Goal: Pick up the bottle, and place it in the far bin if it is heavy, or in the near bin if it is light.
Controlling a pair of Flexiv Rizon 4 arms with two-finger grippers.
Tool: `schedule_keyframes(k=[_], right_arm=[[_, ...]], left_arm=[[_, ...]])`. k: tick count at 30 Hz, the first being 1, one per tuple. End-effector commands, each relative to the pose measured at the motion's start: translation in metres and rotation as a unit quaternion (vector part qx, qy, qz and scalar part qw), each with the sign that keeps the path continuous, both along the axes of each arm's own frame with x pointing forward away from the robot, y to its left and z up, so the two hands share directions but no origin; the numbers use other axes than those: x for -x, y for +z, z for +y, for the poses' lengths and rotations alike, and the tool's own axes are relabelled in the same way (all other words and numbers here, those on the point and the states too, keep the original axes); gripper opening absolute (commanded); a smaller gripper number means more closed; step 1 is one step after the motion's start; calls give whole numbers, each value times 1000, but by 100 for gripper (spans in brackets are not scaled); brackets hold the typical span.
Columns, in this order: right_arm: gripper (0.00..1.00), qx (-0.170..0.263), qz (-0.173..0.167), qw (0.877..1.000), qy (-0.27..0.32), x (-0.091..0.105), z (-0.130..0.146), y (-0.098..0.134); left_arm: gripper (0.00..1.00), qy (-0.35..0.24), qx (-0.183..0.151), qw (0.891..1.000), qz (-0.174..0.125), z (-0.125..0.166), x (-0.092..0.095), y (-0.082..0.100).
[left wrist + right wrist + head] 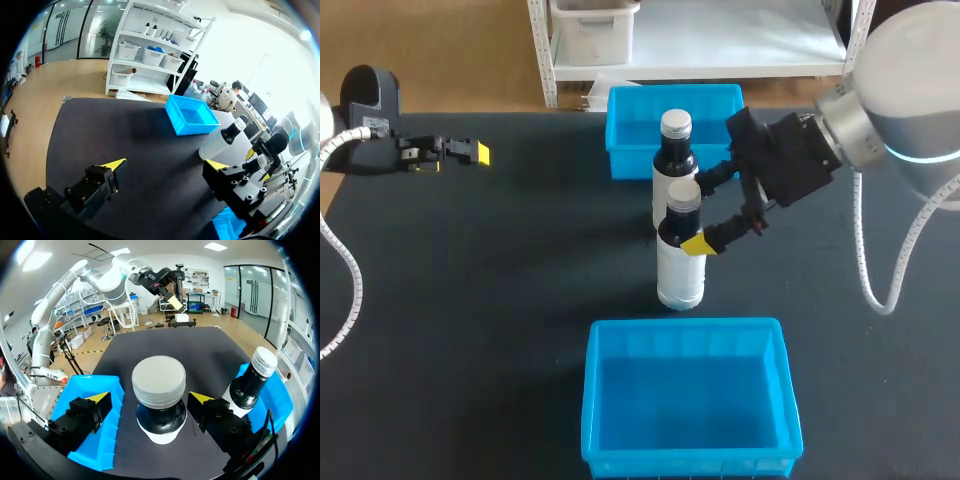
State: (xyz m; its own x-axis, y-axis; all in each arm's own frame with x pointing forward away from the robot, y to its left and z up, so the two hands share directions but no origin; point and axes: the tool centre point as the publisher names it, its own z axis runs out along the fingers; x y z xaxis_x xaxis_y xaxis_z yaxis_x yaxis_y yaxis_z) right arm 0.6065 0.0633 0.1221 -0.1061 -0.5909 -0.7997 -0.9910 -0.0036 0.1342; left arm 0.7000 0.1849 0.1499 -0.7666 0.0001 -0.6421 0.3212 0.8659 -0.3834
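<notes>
Black table [470,300] — right fingers [201,399] straddle nearer bottle [681,270], not clamping

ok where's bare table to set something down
Bare mat: the stretch between the left tool and the near bottle, plus both sides of the near bin. Crowded: the middle, where that bottle, the far bottle and the right tool cluster before the far bin.

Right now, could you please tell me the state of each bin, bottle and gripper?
near bottle: upright, capped, not gripped.
far bottle: upright, capped.
near bin: empty.
far bin: empty.
right gripper: open around near bottle's neck.
left gripper: open, empty.
</notes>
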Motion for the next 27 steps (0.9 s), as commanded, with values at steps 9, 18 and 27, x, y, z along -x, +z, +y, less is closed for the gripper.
schedule_keyframes(k=[9, 18, 27], right_arm=[[100, -7, 2, 1000, -4, -7, 9, -3], [64, -10, 1, 1000, -3, -8, 11, -2], [50, -7, 1, 1000, -2, -7, 12, -4]], left_arm=[[100, 0, 0, 1000, 0, 0, 0, 0], [100, 0, 0, 1000, 0, 0, 0, 0], [100, 0, 0, 1000, 0, 0, 0, 0]])
